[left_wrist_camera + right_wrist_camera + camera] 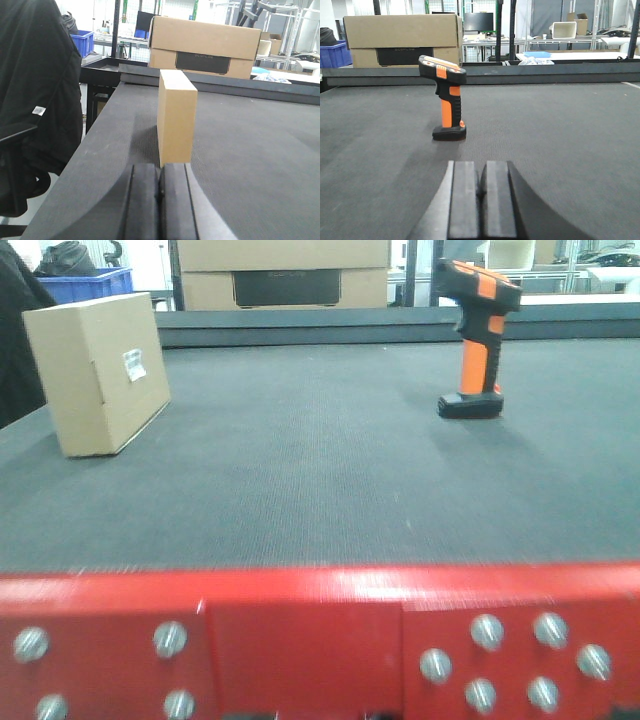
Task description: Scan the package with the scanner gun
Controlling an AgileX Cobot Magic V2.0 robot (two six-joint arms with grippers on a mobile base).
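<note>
Left gripper (160, 196) and right gripper (481, 195) are each fully closed, holding nothing. The package (175, 120) stands on edge just ahead of the left one; the scanner gun (451, 107) stands upright on its base, farther off before the right. Judged rigid, light and easily toppled: grasp its orange handle.

This is a robotics lab or workshop laid out like a packing station. A broad work table (320, 480) covered in dark grey matting carries a cardboard package (98, 370) and an orange-and-black scanner gun (478, 340). Behind it stand a large cardboard carton (400, 32), a blue plastic crate (82, 40), and benches (580, 54) with a monitor (479, 21) and a white bin (564, 30). A black jacket (40, 90) hangs over an office chair (17, 134).
</note>
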